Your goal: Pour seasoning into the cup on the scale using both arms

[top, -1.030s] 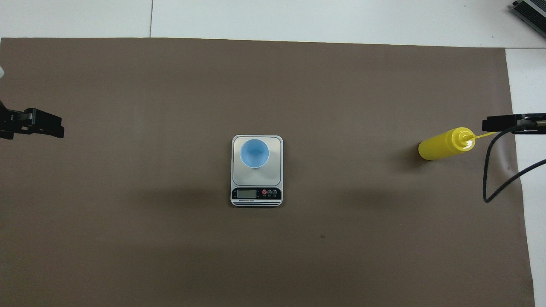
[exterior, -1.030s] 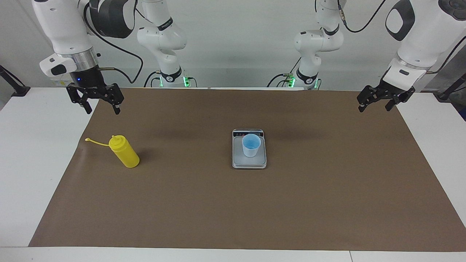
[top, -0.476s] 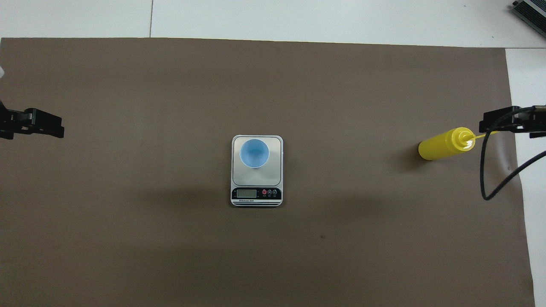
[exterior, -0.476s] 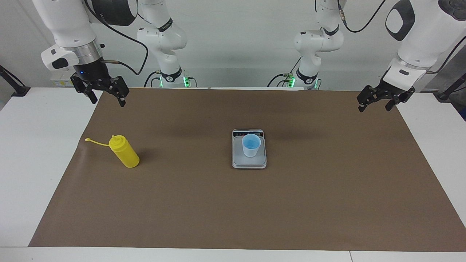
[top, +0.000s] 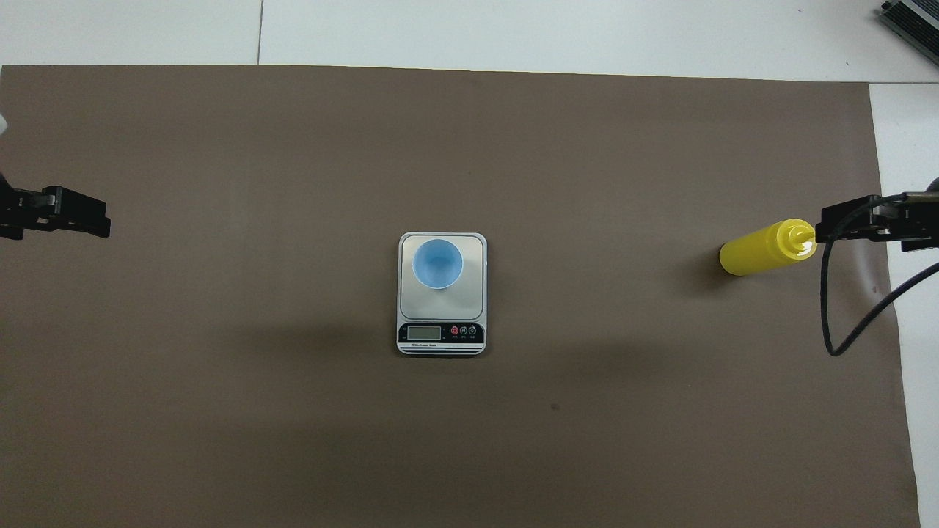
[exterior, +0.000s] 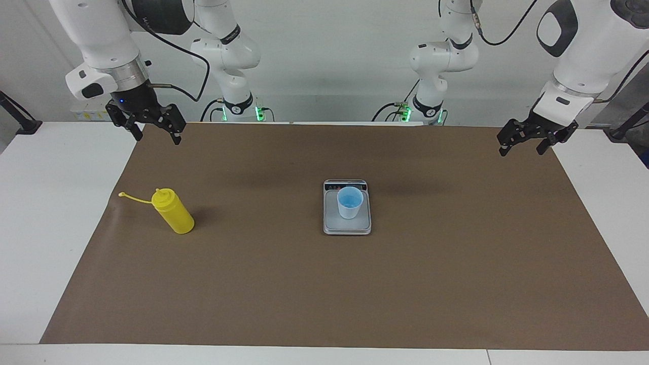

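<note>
Bright yellow plastic squeeze bottle [exterior: 173,215] stands well below the right gripper [exterior: 156,136], whose jaws hang spread and seemingly clear of it. Small light blue plastic cup [exterior: 349,202] sits on the flat silver-grey scale [exterior: 347,225]; left gripper [exterior: 522,147] waits, jaws apart.

Seasoning, cup and scale at rest.
We see the yellow seasoning [exterior: 173,212] upright at the scale's [exterior: 347,227] three o'clock in the overhead view; the blue cup [exterior: 350,202] stands on the scale.

White table [exterior: 50,213] carries a brown mat [exterior: 456,263]. Scale [exterior: 347,225] sits mid-mat; bottle [exterior: 175,213] stands near the mat's edge at the right arm's end.
</note>
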`<action>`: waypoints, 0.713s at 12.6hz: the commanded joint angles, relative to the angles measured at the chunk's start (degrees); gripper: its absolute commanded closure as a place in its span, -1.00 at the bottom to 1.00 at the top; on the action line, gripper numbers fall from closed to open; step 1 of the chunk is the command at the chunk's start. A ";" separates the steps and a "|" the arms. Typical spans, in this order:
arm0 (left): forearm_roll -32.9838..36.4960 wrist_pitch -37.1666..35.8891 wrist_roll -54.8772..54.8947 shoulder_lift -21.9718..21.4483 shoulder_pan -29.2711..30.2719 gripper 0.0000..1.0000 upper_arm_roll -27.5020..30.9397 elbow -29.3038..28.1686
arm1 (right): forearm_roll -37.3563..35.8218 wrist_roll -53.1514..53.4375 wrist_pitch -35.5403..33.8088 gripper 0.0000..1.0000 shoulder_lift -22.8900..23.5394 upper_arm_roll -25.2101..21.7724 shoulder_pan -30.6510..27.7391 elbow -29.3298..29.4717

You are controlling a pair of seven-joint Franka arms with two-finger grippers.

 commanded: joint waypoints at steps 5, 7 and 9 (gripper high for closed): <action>0.53 -0.53 -0.50 -1.03 0.12 -1.00 0.02 -0.80 | -1.36 1.80 0.52 -1.00 -1.29 0.56 -0.12 -2.52; 0.53 -0.53 -0.50 -1.11 0.12 -1.00 0.02 -0.80 | -1.36 5.56 1.22 -1.00 -1.64 0.65 -0.12 -3.31; 0.53 -0.53 -0.50 -1.03 0.12 -1.00 0.02 -0.80 | -1.36 7.25 1.31 -1.00 -2.26 1.61 -0.12 -4.37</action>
